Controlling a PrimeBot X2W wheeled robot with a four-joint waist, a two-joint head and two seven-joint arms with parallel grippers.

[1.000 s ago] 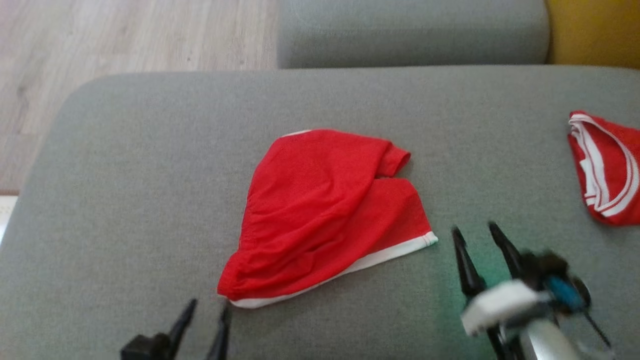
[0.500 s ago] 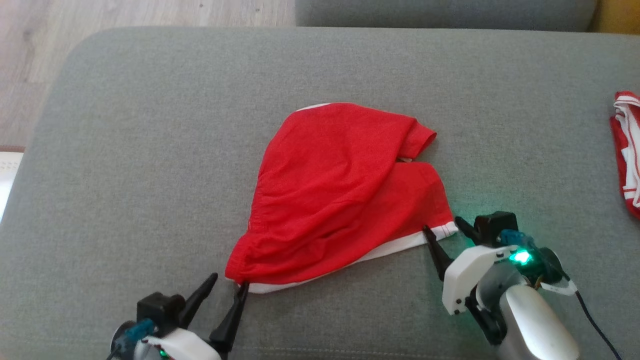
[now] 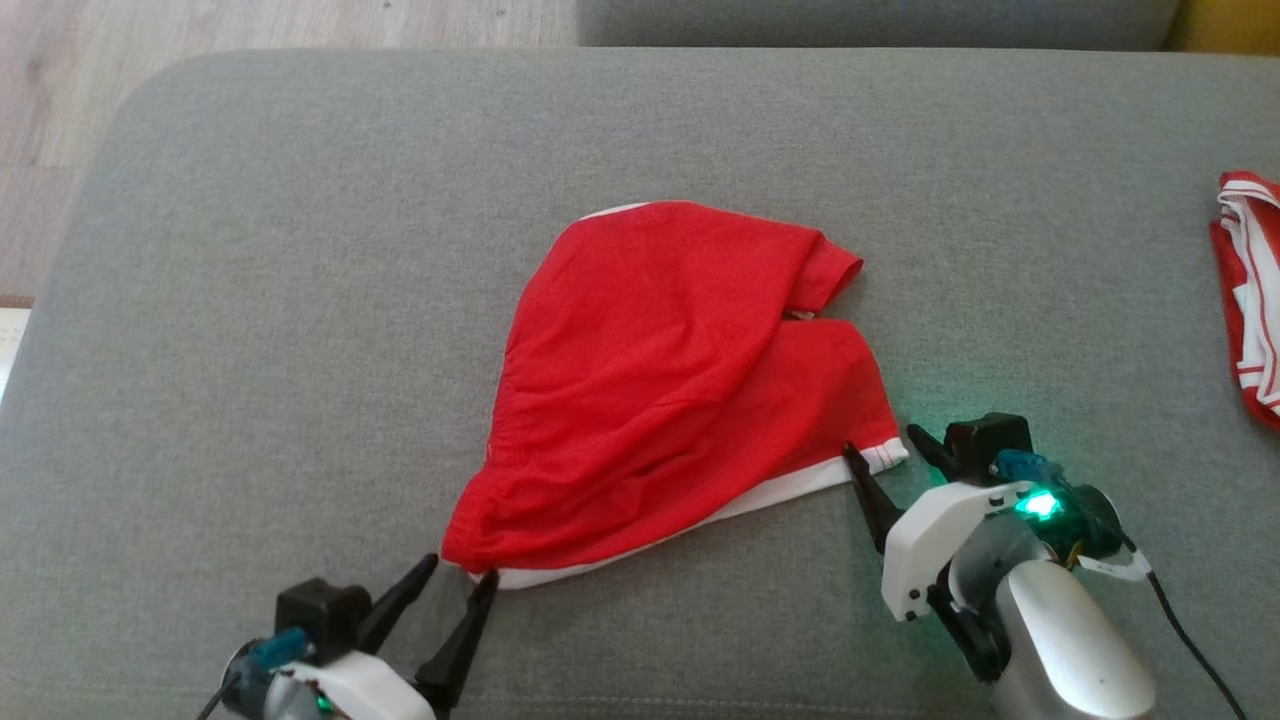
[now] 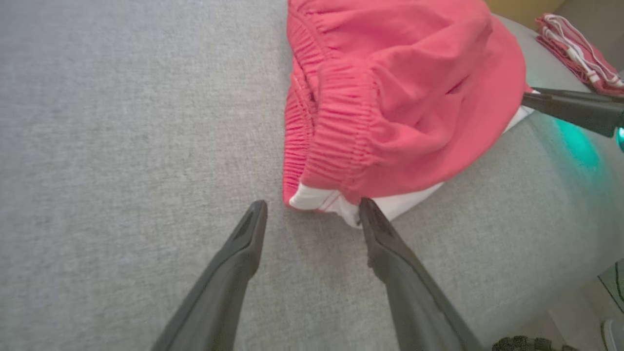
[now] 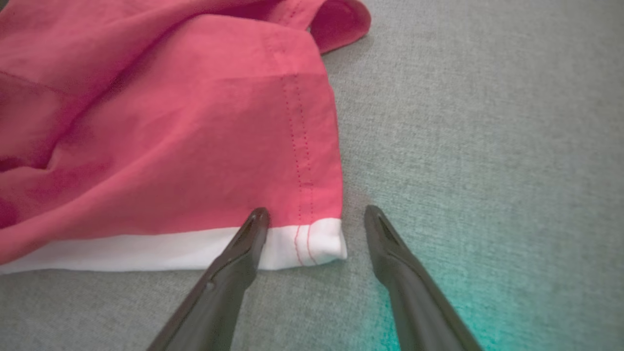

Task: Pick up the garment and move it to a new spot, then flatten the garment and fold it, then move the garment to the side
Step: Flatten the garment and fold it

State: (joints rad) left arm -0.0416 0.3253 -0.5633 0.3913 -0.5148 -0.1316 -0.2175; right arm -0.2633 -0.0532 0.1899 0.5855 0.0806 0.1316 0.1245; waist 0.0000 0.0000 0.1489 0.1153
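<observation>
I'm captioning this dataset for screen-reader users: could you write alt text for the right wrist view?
The open right end effector straddles the corner of a crumpled red garment lying on a grey fabric cushion. One dark finger overlaps its white hem, the other is beyond the corner, over bare cushion.

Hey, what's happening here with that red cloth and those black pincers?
A two-armed robot is about to pick up a red garment that lies crumpled on a grey sofa cushion. Its left gripper is open at the left corner of the white hem. Its right gripper is open with a finger on either side of the hem's right corner. Neither has closed on the cloth yet. Another red and white cloth lies off to the right.
</observation>
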